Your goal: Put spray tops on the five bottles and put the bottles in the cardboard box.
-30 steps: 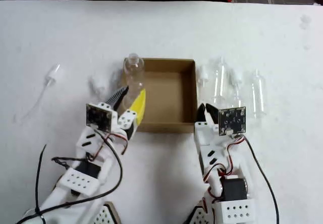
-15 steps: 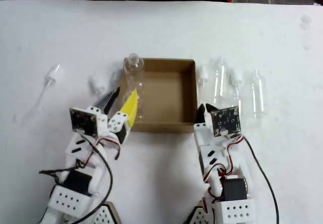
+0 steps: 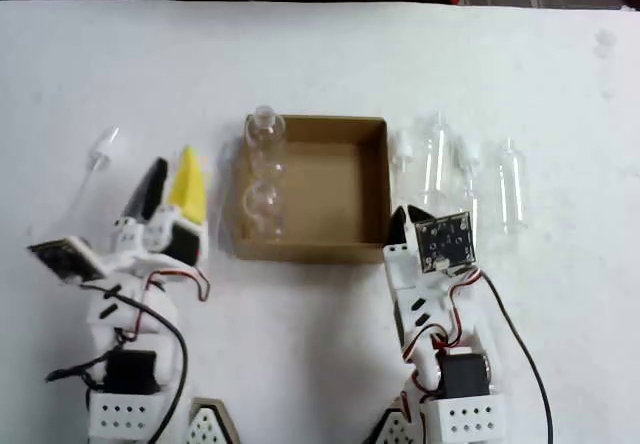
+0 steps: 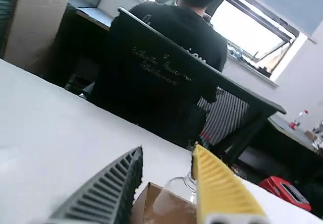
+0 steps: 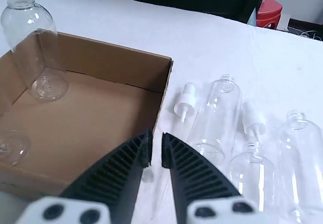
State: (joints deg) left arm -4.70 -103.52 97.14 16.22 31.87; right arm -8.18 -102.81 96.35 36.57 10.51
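Looking at this one, my main worry is the bottle (image 3: 264, 142) already sitting in the cardboard box (image 3: 340, 186). It leans along the box's left wall with its open neck poking up over the far rim, and it has no spray top on it (a second clear base seems to sit nearer the front wall, hard to be sure). Left like that, it's boxed but unfinished. Capping it in place looks awkward too, since a push on the neck could tip it over the rim or slide the box.

The left gripper (image 3: 173, 161) hangs left of the box, jaws spread wide with nothing in them. A spray top (image 3: 103, 148) lies on the table (image 3: 320, 54) just beyond it, its thin dip tube trailing off. I'd guess that tube is the fiddly bit: miss the narrow neck and it bends or flicks the top away.

The right gripper (image 5: 156, 143) sits at the box's near right corner, closed down to a sliver and holding nothing. Three more bottles (image 5: 219, 114) lie on their sides right of the box, with two spray tops (image 5: 185, 101) between them. Clear round plastic rolls easily, so a glancing finger could knock one into its neighbours. A careless reach could also shove the box corner.
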